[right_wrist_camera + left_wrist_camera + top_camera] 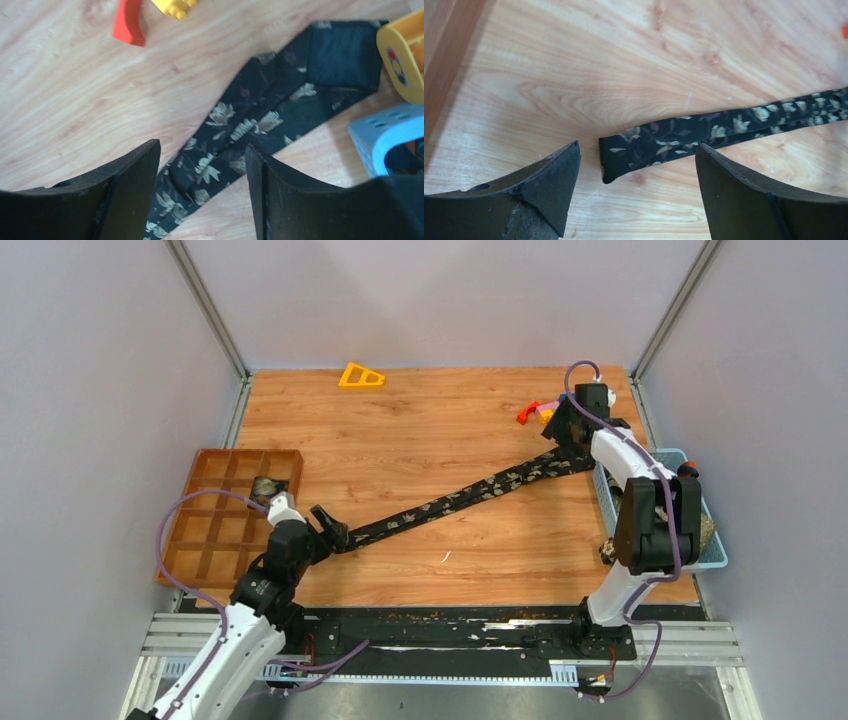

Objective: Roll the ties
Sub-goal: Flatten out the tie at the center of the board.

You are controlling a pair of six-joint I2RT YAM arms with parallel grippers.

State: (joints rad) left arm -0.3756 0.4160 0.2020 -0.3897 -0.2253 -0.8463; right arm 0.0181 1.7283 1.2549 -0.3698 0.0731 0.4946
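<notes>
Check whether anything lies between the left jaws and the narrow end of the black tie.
Nothing visible does. The tie ends on the bare wood of the table, directly between the open left jaws, and no other thing lies near that end.

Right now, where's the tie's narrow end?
Top view: the narrow end lies left of centre on the table, between the open left gripper's fingers, just right of the brown tray.
</notes>
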